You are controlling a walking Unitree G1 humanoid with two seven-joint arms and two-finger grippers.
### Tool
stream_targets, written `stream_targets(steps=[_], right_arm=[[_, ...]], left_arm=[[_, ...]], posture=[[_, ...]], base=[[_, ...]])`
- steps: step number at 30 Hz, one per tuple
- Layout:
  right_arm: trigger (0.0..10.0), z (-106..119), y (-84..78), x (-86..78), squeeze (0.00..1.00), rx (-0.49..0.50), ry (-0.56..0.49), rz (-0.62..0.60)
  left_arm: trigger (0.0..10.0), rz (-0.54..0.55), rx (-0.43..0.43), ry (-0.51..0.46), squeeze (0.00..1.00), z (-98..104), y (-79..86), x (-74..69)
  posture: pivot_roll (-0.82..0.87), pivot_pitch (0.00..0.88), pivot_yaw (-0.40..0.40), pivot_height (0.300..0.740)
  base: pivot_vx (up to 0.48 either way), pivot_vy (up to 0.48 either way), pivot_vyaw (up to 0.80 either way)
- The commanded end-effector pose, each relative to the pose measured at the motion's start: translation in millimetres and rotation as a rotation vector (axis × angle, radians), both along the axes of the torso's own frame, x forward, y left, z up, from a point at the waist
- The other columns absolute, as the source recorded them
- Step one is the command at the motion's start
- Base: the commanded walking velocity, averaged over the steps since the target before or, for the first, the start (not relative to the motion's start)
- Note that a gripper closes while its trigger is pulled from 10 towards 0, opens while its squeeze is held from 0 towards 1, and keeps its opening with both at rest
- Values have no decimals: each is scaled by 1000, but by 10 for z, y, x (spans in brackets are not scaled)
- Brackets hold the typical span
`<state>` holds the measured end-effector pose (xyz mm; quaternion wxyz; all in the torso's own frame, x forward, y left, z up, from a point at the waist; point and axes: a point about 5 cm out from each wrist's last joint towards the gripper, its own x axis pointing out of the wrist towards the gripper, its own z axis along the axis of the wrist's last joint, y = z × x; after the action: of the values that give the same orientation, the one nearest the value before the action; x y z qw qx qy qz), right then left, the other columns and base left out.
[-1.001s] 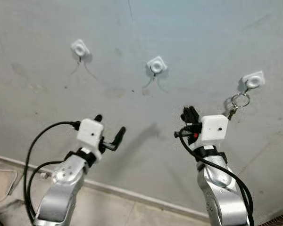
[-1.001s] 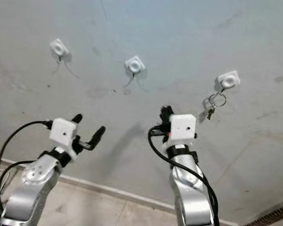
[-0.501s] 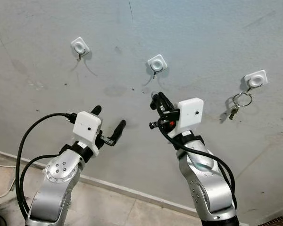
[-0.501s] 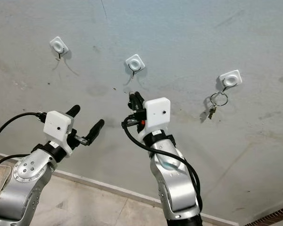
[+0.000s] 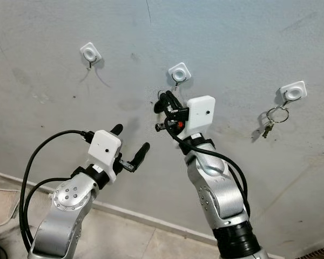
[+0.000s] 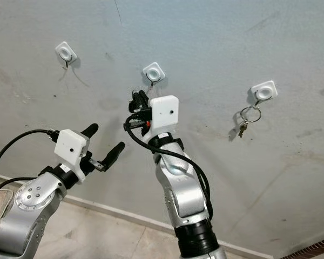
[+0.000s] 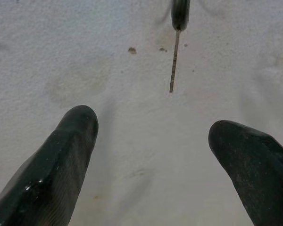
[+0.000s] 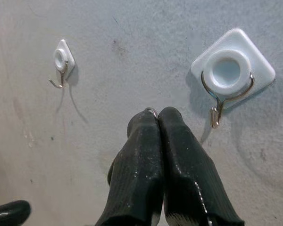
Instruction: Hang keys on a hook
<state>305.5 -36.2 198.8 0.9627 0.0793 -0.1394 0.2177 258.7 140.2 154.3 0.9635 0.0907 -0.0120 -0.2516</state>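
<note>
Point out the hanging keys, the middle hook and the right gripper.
keys (image 5: 268,128), left eye view, on the key below the ring.
middle hook (image 8: 225,70), right wrist view, on its white plate.
right gripper (image 8: 158,115), right wrist view, between the closed fingertips.

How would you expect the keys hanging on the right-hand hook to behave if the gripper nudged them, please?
The keys would probably swing and jingle freely, since they dangle below a loose ring hung on the wire hook. They look small and thin, so likely light. A sideways or upward nudge might slip the ring off.
</note>
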Motion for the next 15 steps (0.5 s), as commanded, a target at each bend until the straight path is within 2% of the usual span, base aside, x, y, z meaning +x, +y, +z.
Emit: stream_targets(steps=[1,15], right_arm=[[10000,77,4,59,0,31,-20,-13],[10000,150,-40,194,0,99,-32,-65]], left_arm=[[10000,-19,4,-8,0,44,-12,-24],[10000,-22,-1,12,0,40,-11,-52]], posture=[[234,0,-44,740],[242,4,-44,740]], base=[[0,0,0],[0,0,0]])
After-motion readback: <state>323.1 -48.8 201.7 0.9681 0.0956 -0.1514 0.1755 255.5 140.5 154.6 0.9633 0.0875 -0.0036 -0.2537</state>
